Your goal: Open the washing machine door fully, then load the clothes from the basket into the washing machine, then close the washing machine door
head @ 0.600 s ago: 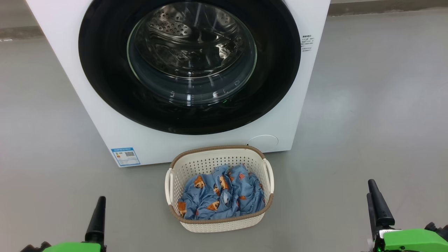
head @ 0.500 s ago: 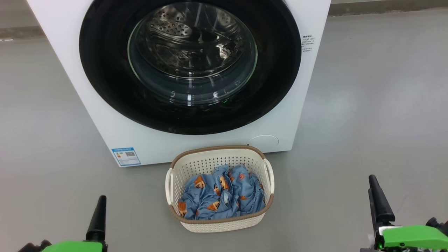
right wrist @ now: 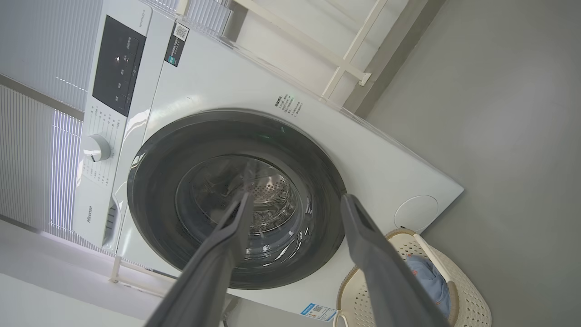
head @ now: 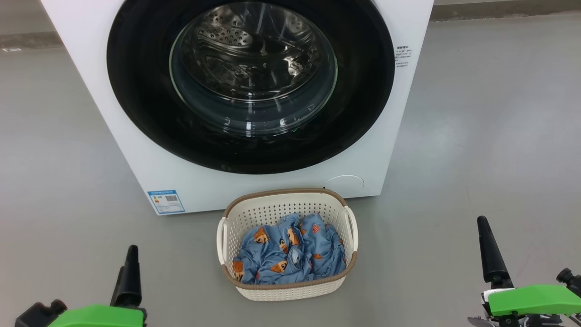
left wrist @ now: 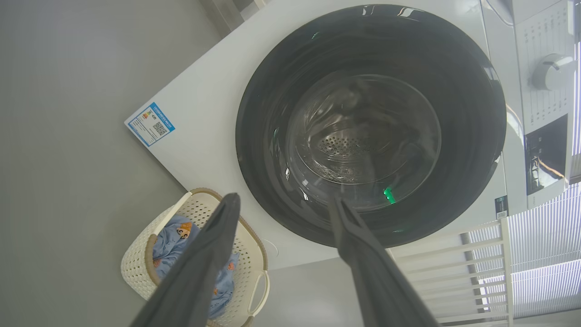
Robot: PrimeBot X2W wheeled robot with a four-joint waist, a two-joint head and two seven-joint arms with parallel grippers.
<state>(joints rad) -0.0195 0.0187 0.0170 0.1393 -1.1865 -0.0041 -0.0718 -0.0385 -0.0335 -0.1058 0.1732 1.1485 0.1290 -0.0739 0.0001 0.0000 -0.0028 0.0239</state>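
- Standing shut and flush against the front of the washing machine (head: 131, 172), the washing machine door (head: 136, 100) faces both grippers across a stretch of grey floor (head: 476, 136) — neither pair of jaws touches it.
- The left gripper (left wrist: 285, 198) has its jaws spread wide with nothing between them. In the left wrist view one fingertip overlaps the lower part of the door and the other overlaps the basket's rim.
- The right gripper (right wrist: 297, 196) also has its jaws apart and empty, framing part of the door's glass and black ring.
- Both arms sit low at the head view's bottom corners, fingers pointing up towards the machine, well apart from the basket on either side.
- The basket (head: 290, 293) stands on the floor just in front of the machine, below the door — the clothes (head: 290, 256) lie crumpled inside it, under its rim.
- Through the door's glass the steel drum (head: 227, 36) shows.
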